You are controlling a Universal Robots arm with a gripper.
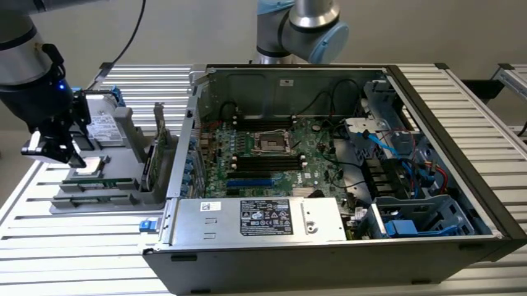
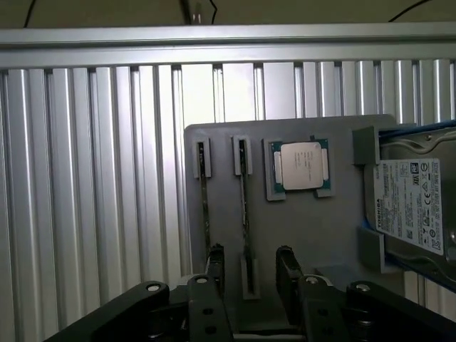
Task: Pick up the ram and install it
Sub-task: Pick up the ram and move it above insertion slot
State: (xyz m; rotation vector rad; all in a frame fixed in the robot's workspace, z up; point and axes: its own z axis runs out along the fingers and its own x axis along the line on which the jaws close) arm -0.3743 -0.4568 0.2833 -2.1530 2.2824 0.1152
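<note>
The ram [image 2: 245, 206] stands on edge in slots on the grey tray [image 2: 271, 249], at the exterior view's left, beside the open computer case [image 1: 346, 242]. It should handle as light, stiff and fragile, best taken by its long upper edge. The jaws [image 2: 249, 265] are apart above it, empty.

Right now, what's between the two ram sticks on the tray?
Between one ram stick and the other, just bare tray, in the wrist view.

arm: exterior view's left, pitched down | gripper [image 2: 250, 267]: open, 2 fingers apart
</note>
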